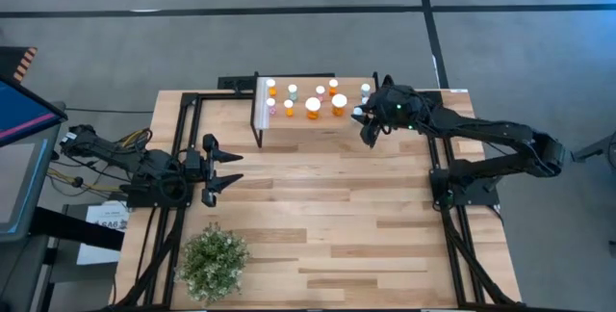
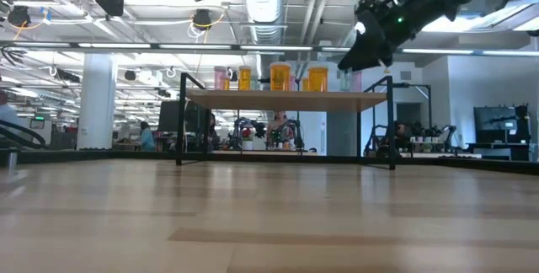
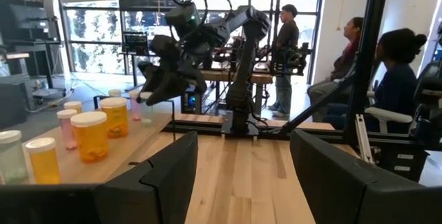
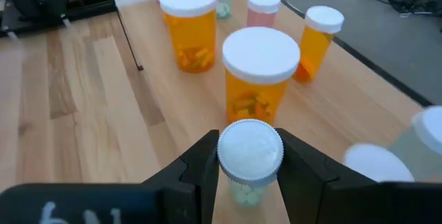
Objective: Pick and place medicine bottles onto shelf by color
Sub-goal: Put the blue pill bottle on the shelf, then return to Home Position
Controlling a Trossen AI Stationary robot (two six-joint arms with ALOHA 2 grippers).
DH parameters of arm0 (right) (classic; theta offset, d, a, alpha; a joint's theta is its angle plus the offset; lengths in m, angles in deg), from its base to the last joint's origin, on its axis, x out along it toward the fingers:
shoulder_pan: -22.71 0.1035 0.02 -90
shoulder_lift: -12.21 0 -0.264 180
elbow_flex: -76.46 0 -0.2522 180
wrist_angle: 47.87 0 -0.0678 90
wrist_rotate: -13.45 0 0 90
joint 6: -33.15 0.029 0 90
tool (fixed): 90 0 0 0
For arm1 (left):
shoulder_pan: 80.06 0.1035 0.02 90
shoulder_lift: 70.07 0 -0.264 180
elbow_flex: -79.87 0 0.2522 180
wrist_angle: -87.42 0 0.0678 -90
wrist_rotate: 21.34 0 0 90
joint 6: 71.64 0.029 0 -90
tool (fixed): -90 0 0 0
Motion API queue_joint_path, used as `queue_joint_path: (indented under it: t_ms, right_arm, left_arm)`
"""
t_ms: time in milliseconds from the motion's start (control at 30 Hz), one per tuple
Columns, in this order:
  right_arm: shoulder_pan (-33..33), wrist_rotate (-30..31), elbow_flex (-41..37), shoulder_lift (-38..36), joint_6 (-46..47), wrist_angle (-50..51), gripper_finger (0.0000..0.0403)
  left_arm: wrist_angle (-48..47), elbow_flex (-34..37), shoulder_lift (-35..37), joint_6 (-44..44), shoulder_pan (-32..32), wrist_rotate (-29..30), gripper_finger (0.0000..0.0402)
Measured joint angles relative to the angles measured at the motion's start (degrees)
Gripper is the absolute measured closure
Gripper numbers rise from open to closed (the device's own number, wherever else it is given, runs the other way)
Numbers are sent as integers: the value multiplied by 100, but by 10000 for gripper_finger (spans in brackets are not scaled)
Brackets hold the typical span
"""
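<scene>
**A:** What does the right claw [image 4: 251,165] hold?

**B:** It is closed on a pale green bottle [image 4: 250,148], one finger on either side just below the white cap. The bottle hangs upright over the end of the shelf [image 1: 298,119].

**A:** How should it set it down well?

**B:** It should probably go straight down and keep the bottle upright. A large orange bottle [image 4: 260,65] stands just ahead of the claw, and two pale bottles [image 4: 376,162] stand close to one side. One of them is green, so the free spot next to them looks right. The fingers should spread only a little on release, or they may knock a neighbour.

**A:** And beyond that?

**B:** A second large orange bottle [image 4: 188,20] stands farther ahead, with a pink bottle [image 4: 264,6] and a small orange bottle [image 4: 319,34] near it.

**A:** What is the count?

**B:** There are two large orange bottles. From above, roughly four small orange and about three pink show, all but one pink well ahead of the claw. The greens are the held one, one of the two beside it, and perhaps one more at the far end. That makes about a dozen bottles, though the small ones are hard to tell apart.

**A:** And the other arm?

**B:** The left claw [image 1: 223,169] waits with its fingers wide, well away across the table [image 1: 337,225].
</scene>
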Motion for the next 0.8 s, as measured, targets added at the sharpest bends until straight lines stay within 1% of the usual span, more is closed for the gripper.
queue_joint_path:
  t_ms: [200,367,467,800]
  right_arm:
    - [-81,-6,0,247,17,-372,259]
    - [-81,-24,0,285,65,-336,255]
    - [-81,-35,0,285,106,-354,242]
    - [-81,-35,0,277,111,-351,180]
  left_arm:
    - [-1,0,0,2,0,6,182]
    - [-2,0,0,2,0,9,182]
    - [0,0,0,2,0,9,182]
    - [-2,0,0,-17,0,10,182]
